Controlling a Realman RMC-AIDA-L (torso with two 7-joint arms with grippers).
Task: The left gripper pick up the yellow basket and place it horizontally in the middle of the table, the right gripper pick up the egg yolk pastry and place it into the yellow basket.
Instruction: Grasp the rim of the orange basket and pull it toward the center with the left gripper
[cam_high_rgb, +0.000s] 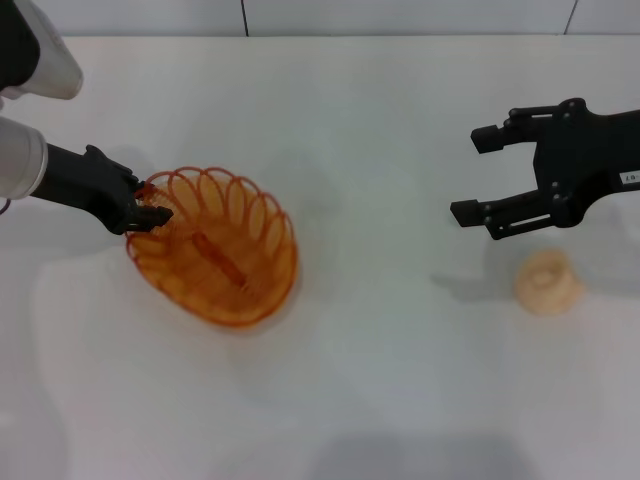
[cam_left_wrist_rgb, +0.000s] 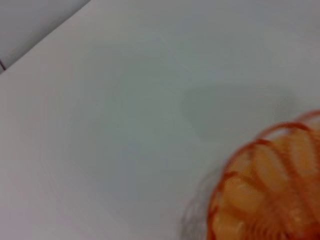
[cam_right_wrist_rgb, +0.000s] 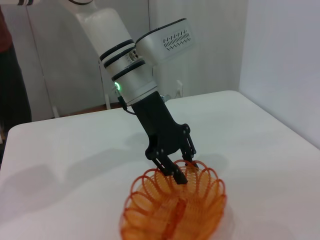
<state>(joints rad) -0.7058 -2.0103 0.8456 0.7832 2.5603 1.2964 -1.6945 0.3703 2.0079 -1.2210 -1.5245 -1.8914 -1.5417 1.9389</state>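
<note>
Closing on the yellow basket (cam_high_rgb: 215, 250) rim, left gripper (cam_high_rgb: 150, 207) jaws half open, right gripper (cam_high_rgb: 478, 175) jaws apart, egg yolk pastry (cam_high_rgb: 548, 282) outside.

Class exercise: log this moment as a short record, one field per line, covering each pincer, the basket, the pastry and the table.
Left pincer: closing on the yellow basket at its rim
Right pincer: open, above the table, holding nothing
Yellow basket: left of centre, nothing inside
Egg yolk pastry: on the table, below the right pincer in the head view
</note>
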